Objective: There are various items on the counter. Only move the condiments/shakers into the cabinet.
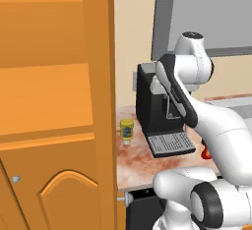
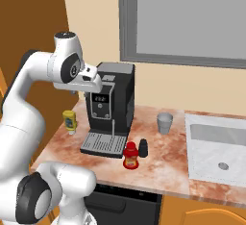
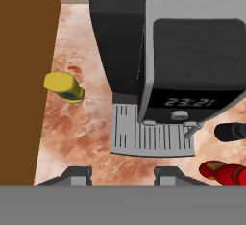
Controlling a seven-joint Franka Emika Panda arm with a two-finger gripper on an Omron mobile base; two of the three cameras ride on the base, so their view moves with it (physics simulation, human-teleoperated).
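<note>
The yellow mustard bottle stands on the reddish counter next to the orange cabinet, whose brown side borders the hand view on the left. The red ketchup bottle and the small black shaker stand together right of the coffee machine's drip tray. My gripper hangs high above the counter in front of the coffee machine, looking down, open, with nothing between its fingers.
A big black coffee machine stands between the mustard and the other two containers. A grey cup and a sink lie further right. A grey window is on the wall.
</note>
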